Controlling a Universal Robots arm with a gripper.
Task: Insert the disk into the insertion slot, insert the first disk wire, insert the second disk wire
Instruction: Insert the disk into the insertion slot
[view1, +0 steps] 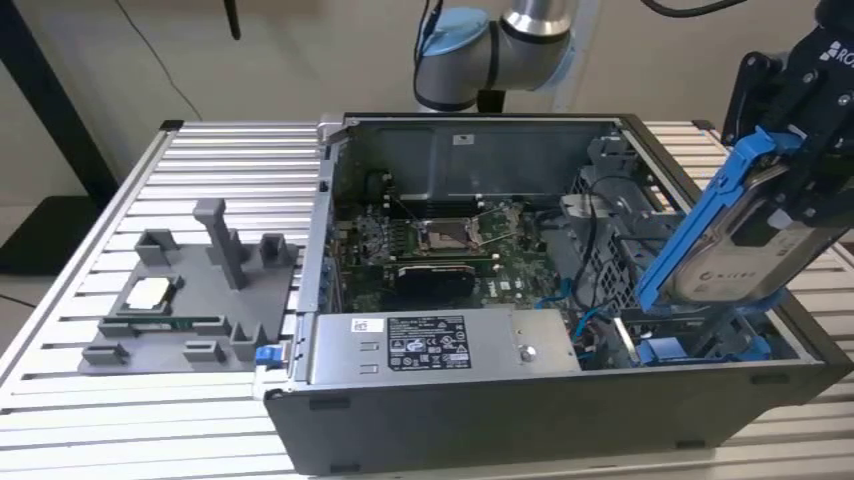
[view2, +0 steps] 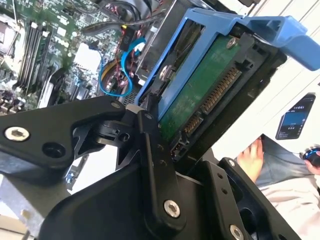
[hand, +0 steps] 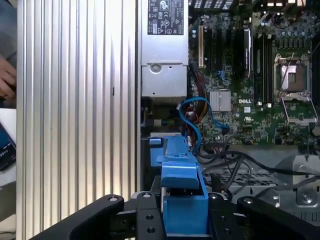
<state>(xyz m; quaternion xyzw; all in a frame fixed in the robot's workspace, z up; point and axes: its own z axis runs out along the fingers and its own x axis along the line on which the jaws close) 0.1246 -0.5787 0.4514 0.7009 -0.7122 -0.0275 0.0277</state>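
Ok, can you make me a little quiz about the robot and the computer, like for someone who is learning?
1. True or false: the disk already lies flat inside the computer case.
2. What holds the disk? A) the gripper B) a person's hand C) nothing
3. Fill in: the disk's carrier frame is coloured ____.
Key: 1 false, it is held up, tilted; 2 A; 3 blue.

Exterior view: high, stood off, looked obliquely down into open computer case on slatted table. First wrist view: near, faced straight down onto motherboard. Second wrist view: very close, tilted along disk. All three shared motherboard and disk.
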